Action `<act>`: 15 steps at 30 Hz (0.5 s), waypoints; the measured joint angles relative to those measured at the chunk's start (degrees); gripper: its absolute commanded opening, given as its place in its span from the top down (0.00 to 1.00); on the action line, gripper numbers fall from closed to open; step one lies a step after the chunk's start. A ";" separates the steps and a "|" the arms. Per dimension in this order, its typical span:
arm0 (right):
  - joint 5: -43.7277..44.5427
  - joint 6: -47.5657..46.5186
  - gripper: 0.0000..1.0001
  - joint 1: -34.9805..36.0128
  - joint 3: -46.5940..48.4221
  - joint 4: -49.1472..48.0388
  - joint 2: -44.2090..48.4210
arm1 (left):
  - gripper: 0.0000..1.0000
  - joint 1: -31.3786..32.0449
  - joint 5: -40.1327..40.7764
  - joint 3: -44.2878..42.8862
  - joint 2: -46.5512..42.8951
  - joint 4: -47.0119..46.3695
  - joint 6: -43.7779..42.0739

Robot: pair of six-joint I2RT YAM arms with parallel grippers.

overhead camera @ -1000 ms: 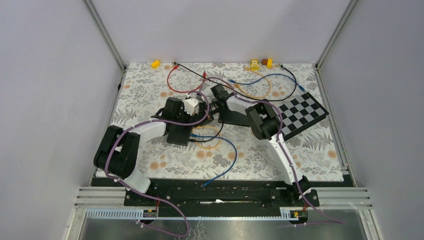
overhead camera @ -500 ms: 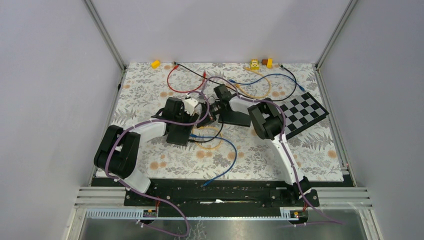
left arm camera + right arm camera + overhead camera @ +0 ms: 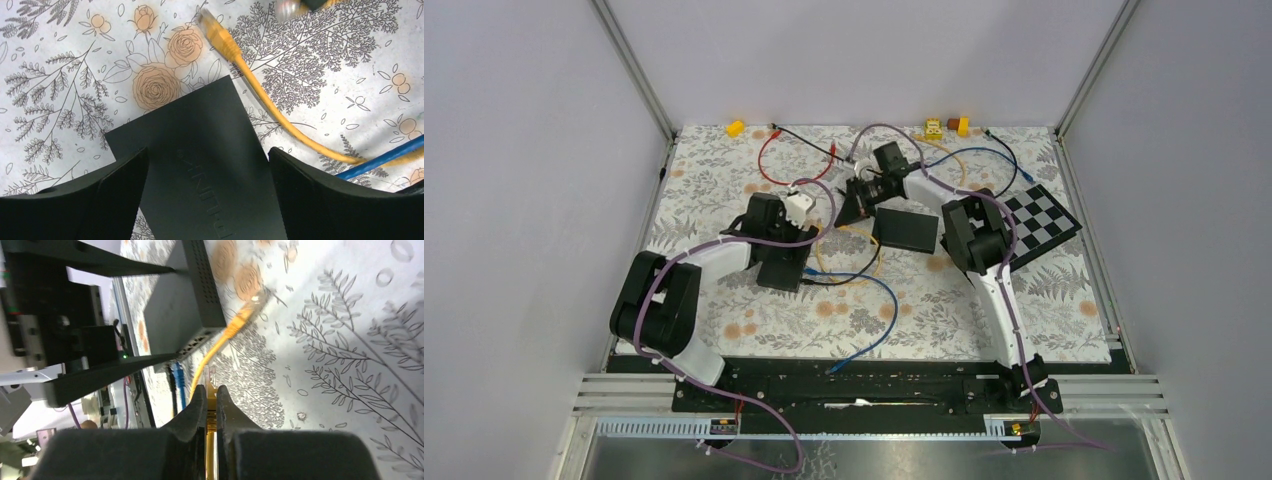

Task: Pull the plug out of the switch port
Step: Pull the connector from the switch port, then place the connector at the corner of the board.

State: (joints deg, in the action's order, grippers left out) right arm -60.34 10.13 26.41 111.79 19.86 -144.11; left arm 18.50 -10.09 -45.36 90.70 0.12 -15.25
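The black switch [image 3: 190,115] lies on the flowered mat between the wide-apart fingers of my open left gripper [image 3: 208,150]. In the top view the left gripper [image 3: 782,262] covers only its back part. My right gripper [image 3: 210,388] is shut on a yellow plug [image 3: 210,377], whose clear tip hangs in the air apart from the switch [image 3: 175,310]. The right gripper [image 3: 852,207] is above and to the right of the left one. The yellow cable's other plug [image 3: 212,27] lies loose on the mat. A blue cable [image 3: 178,377] and a black cable [image 3: 171,380] sit in the ports.
A flat black pad [image 3: 906,230] lies right of the grippers, with a checkerboard [image 3: 1039,225] beyond it. Red [image 3: 769,160] and blue [image 3: 944,158] leads curl at the back near yellow blocks [image 3: 735,128]. The blue patch cable [image 3: 874,330] trails toward the near edge.
The right gripper has drawn back and away from the switch with the yellow plug, dragging the yellow loop along. The left jaws have spread wider.
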 measured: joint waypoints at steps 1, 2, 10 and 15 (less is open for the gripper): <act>0.20 0.50 1.00 -0.31 0.68 0.09 0.52 | 0.05 -0.52 -0.72 0.00 -0.13 0.24 0.11; 0.39 1.14 1.00 -0.59 1.40 0.04 1.09 | 0.03 -0.96 -1.44 0.00 -0.28 0.44 0.24; 1.33 8.83 1.00 -1.49 7.13 -3.67 8.26 | 0.01 -5.55 -9.55 -0.52 -2.45 4.46 0.79; 1.38 13.31 1.00 -2.19 14.03 -6.12 9.64 | 0.01 -6.45 -15.02 -3.19 -3.41 4.94 1.31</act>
State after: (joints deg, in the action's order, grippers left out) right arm -58.96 23.44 24.23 125.82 13.74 -134.47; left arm 12.05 -25.10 -48.56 87.29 5.06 -13.93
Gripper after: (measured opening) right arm 0.052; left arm 0.987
